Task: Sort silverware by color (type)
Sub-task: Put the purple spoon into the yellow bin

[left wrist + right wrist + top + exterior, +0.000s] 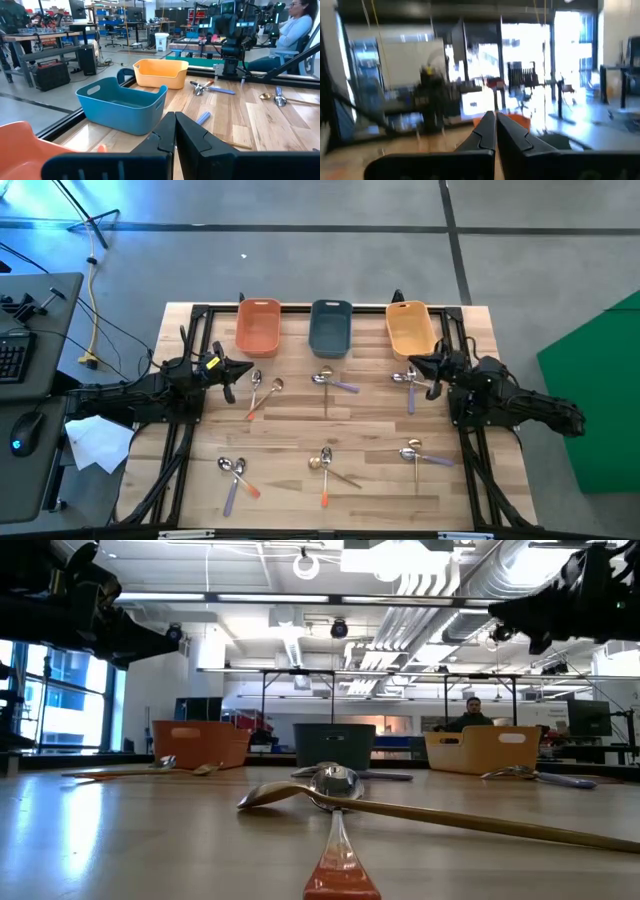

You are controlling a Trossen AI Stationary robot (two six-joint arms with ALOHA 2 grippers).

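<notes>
Left gripper (pixel 243 368): fingers pressed together, holding nothing, raised above the table at its 9 o'clock side. Right gripper (pixel 414 362): fingers likewise pressed together and empty, raised at the 3 o'clock side.

Spoons lie in six small clusters on the table (pixel 300 505), none in a tray. The pair of spoons (pixel 262 390) nearest the left gripper sits just at its 4 o'clock, apart from the fingertips. The spoons with a lavender handle (pixel 408 380) lie just below the right gripper, at its 6 o'clock, not touched. Further clusters: centre rear (pixel 335 382), front left (pixel 233 475), front centre (pixel 326 465), front right (pixel 420 453).

Orange tray (pixel 258 326), blue tray (pixel 330 327) and yellow tray (pixel 410 328) stand in a row at the table's 12 o'clock edge; the blue and yellow ones appear empty.

Judgement: sorting has not begun; the step in hand is the first pick. The next move calls for opening the fingers, descending onto one handle and lifting a thin, flat piece cleanly
</notes>
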